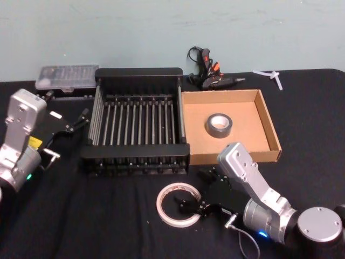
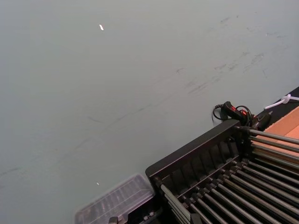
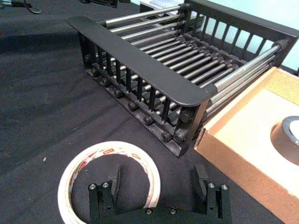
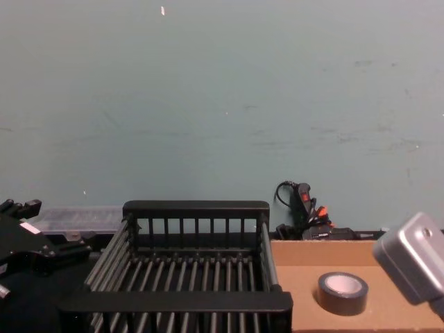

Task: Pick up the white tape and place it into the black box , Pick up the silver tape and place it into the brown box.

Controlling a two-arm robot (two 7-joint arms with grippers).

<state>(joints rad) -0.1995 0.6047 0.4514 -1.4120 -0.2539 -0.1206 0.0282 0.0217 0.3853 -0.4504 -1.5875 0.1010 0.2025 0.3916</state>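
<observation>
The white tape [image 3: 110, 175], flat on the counter [image 1: 108, 216], is straddled at its near rim by the right gripper [image 3: 159, 189], jaws spread wide, one inside the ring.

Ahead of the right gripper [image 3: 159, 186], the black box [image 3: 140, 65] wall blocks a low path; bare cloth lies open beside it, around the white tape [image 3: 81, 170].
</observation>
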